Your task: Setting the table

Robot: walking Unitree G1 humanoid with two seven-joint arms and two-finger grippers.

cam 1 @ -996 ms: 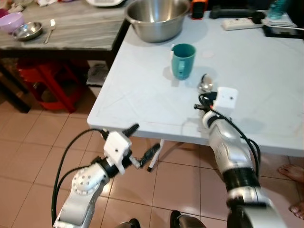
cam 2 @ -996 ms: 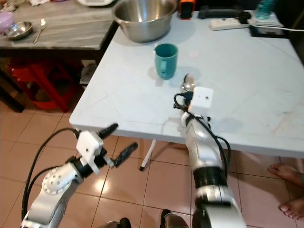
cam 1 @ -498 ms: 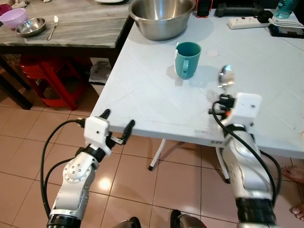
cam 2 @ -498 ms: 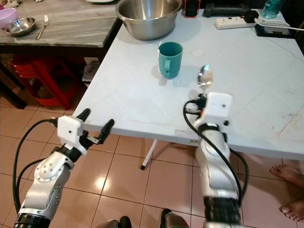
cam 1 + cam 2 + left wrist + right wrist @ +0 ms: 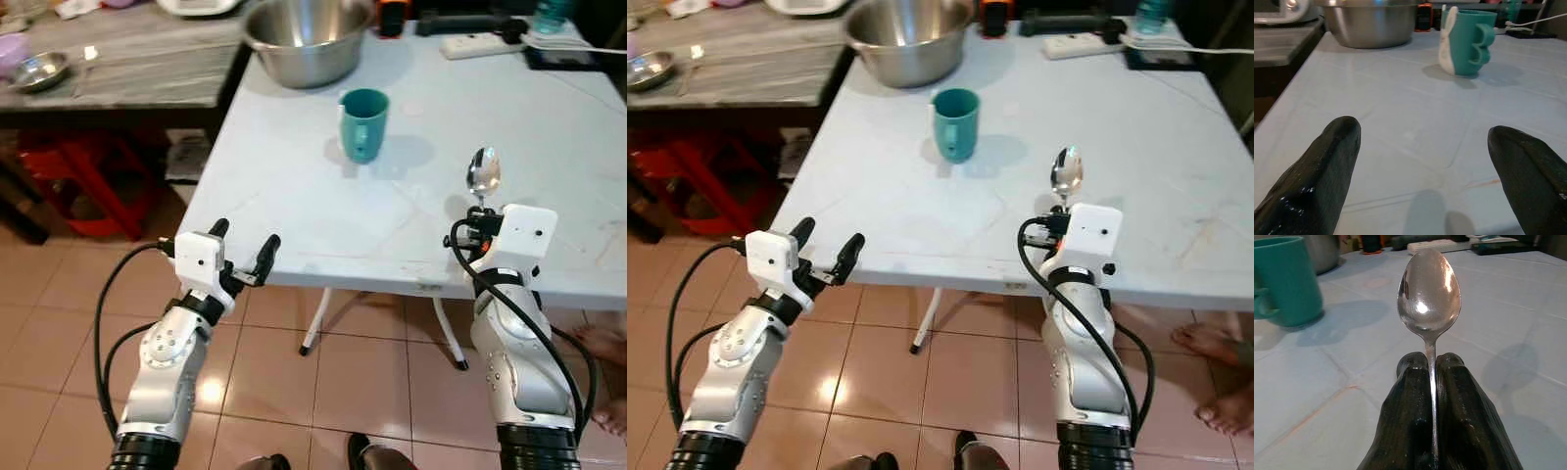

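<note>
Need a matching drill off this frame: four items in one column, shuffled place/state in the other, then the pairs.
Items:
1. spoon
2. teal mug
3. steel bowl
4. left hand

States:
A. open, at the near edge of the white table
B. at the table's far left corner
C. pinched by its handle in the right hand, bowl end forward
D. standing on the table, near side of the steel bowl

Pairs: 1-C, 2-D, 3-B, 4-A
</note>
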